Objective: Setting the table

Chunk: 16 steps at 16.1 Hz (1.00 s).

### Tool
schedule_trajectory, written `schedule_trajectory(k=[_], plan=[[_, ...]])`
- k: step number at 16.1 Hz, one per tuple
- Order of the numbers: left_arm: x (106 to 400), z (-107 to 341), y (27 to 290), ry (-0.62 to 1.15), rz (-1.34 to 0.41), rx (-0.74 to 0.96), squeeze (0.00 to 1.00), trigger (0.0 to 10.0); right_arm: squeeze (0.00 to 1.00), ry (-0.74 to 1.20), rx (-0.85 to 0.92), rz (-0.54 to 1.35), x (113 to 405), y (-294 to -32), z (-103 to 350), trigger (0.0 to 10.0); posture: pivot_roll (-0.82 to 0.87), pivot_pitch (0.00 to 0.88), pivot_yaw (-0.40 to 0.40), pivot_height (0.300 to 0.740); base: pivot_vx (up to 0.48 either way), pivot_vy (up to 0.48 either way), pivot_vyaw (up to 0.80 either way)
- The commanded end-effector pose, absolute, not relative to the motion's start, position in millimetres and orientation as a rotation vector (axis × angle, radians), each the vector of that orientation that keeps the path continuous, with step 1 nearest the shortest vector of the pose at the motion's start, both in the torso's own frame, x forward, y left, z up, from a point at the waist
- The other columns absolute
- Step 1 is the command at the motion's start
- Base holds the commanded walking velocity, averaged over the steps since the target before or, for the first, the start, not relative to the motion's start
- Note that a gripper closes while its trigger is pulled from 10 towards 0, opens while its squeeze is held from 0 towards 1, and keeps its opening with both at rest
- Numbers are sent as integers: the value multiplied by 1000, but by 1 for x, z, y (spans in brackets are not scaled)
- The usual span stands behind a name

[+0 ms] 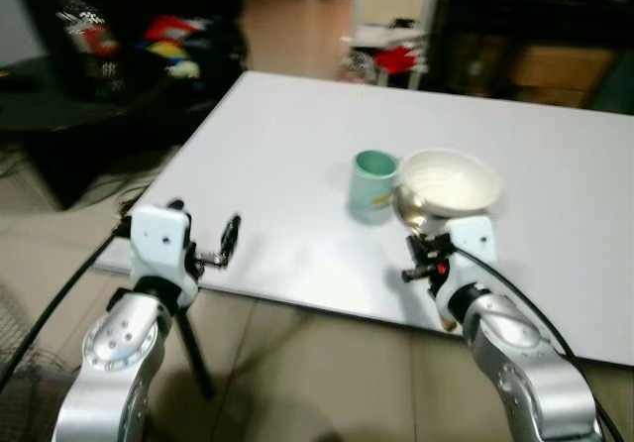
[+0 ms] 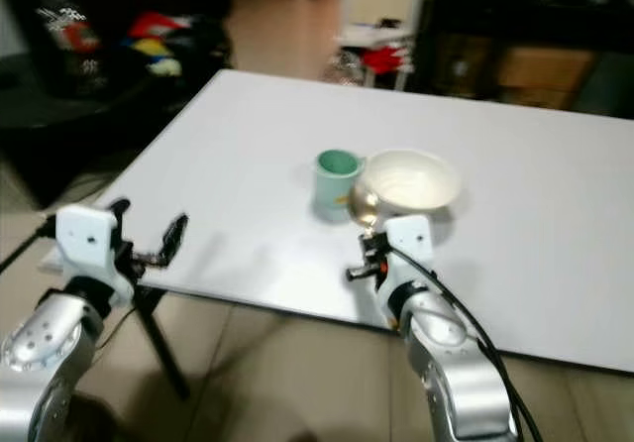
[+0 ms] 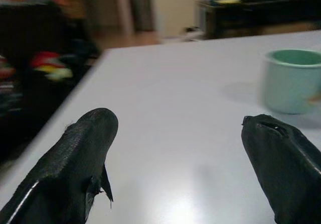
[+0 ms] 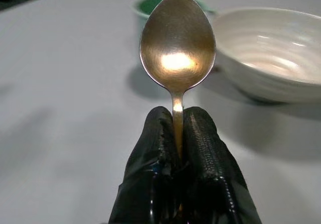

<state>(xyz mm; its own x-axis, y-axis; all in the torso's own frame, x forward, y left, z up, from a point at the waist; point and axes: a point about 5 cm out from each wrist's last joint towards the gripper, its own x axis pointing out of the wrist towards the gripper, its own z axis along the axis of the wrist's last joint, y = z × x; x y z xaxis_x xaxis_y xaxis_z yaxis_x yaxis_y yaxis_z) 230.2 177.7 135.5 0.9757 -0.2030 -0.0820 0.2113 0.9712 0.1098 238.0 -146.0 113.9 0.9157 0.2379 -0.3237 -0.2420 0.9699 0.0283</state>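
Right wrist view puts the spoon (image 4: 177, 48) at the centre of the frame, its long axis running straight out from the right claw (image 4: 176, 133), handle pinched between the two black fingers (image 4: 203, 133) and the oval bowl of the spoon standing clear of their tips. The bowl end points away from the wrist toward the green cup (image 4: 150, 4) at the upper middle of that frame, with the white bowl (image 4: 268, 53) at the upper right. In the left eye view, the right claw (image 1: 428, 254) sits at the lower centre right over the near edge of the white table (image 1: 287, 155), and the spoon (image 1: 408, 207) rises from it up the frame, its tip just beside the near rim of the white bowl (image 1: 451, 182) and close to the green cup (image 1: 373, 180), which stands upright just left of the bowl. Whether the spoon touches the bowl cannot be told. At the lower left of that view, the left claw (image 1: 203, 234) hovers over the table's near left corner, its fingers spread wide with nothing between them; in the left wrist view, its two fingers (image 3: 83, 153) frame bare tabletop, the green cup (image 3: 291, 81) at the right. No writing can be read anywhere.
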Motion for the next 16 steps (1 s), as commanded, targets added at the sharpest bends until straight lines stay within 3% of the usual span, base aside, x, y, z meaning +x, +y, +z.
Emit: schedule_trajectory(k=[1, 7, 16], plan=[[227, 137, 162, 72, -311, 100, 0, 10000, 0, 340, -22, 249, 233, -153, 118, 10000, 16, 0, 15, 740, 247, 0, 0], [216, 132, 151, 132, -487, 130, 0, 10000, 0, 538, 91, 303, 216, -152, 100, 10000, 15, 0, 26, 740, 0, 0, 0], [204, 129, 134, 187, -642, 91, 0, 10000, 0, 639, 92, 173, 246, -164, 91, 10000, 21, 0, 24, 740, 0, 0, 0]])
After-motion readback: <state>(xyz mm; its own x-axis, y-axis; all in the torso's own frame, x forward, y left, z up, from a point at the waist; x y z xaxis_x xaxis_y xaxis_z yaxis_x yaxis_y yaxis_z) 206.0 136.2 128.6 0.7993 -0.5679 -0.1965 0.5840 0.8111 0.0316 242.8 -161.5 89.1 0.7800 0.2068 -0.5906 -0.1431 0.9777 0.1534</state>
